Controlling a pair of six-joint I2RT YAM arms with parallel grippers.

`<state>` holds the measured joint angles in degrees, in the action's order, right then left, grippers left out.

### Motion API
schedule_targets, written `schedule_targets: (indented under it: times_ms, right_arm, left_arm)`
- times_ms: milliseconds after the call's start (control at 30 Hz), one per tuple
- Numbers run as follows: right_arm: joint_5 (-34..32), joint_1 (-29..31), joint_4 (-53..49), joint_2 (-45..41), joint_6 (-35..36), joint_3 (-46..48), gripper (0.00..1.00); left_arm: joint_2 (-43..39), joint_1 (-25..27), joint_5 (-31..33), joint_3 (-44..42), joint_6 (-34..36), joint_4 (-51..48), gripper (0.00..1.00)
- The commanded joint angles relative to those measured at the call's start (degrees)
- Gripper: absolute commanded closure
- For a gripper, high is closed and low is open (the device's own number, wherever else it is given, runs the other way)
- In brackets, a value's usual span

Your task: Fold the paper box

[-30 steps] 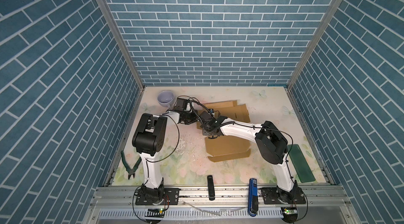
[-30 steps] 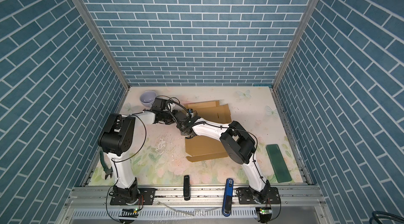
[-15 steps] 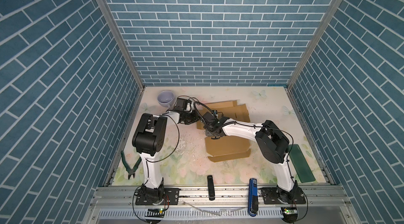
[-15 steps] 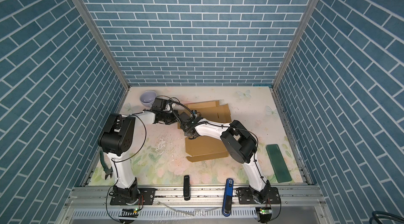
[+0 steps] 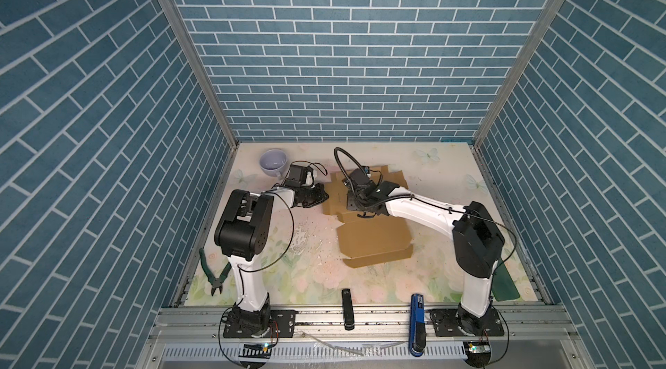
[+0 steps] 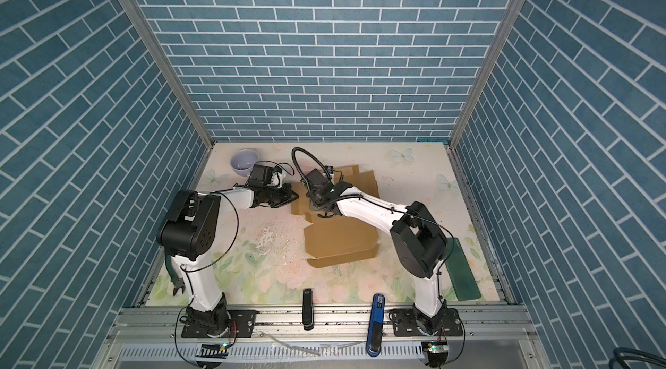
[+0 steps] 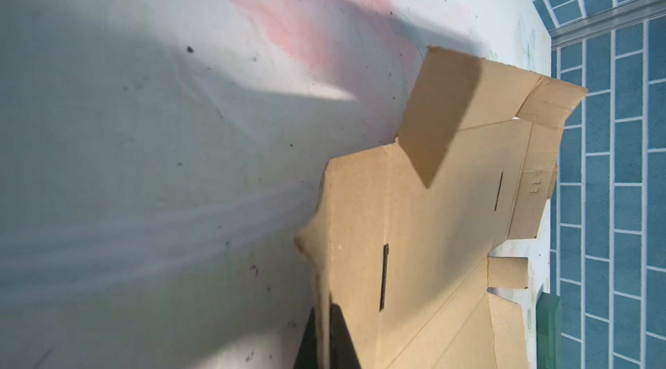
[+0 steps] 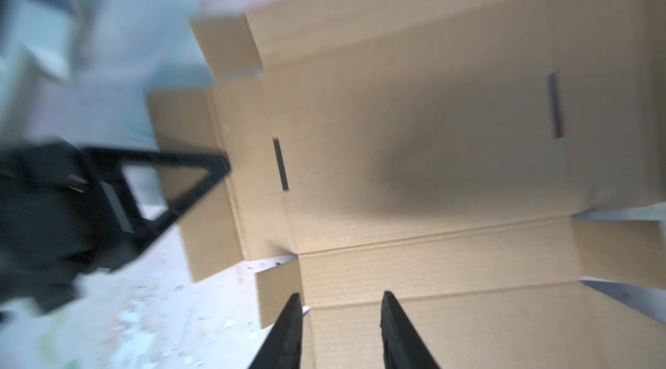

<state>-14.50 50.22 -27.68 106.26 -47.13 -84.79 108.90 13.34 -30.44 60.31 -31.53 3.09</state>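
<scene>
As the paper box looks light, stiff and creased, thin flap edges suit pinching; left gripper clamps 1 side flap, right gripper hangs with jaws apart over it.

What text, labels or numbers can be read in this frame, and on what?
No text is legible.
Paper box: small stamped mark near one flap, too faint to read.
Blue stick at the front: any print on it is too small to read.

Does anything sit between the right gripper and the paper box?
Nothing visible. The right gripper, jaws apart, hangs over bare cardboard of the paper box; the left gripper pinches a flap off to the side.
</scene>
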Motion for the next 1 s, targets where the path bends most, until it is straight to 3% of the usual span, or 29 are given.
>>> schedule_targets:
  times_ms: [0, 233, 600, 800, 967]
  right_arm:
    - [3.68, -2.6, -1.53, -3.54, 0.08, 0.29, 0.6]
    - [8.34, -6.38, -3.35, -2.14, -3.7, -5.5, 0.58]
    - [12.86, -10.72, 12.42, 0.62, -27.91, -4.44, 0.45]
    - [10.22, -11.02, 12.61, 3.27, -38.33, -6.63, 0.39]
    - [6.06, -10.97, 11.91, 3.86, -41.14, -8.66, 0.37]
  left_arm:
    - [-3.86, -0.28, 3.55, -2.2, -0.59, 4.53, 1.0]
    - [-9.27, 0.87, 8.85, -7.45, -1.12, 11.02, 1.0]
    - [-16.86, 5.45, 18.31, -18.2, 3.6, 24.44, 1.0]
    - [-18.19, 6.43, 18.92, -23.1, 4.42, 30.89, 1.0]
    - [-19.12, 6.79, 18.57, -25.22, 5.28, 33.47, 1.0]
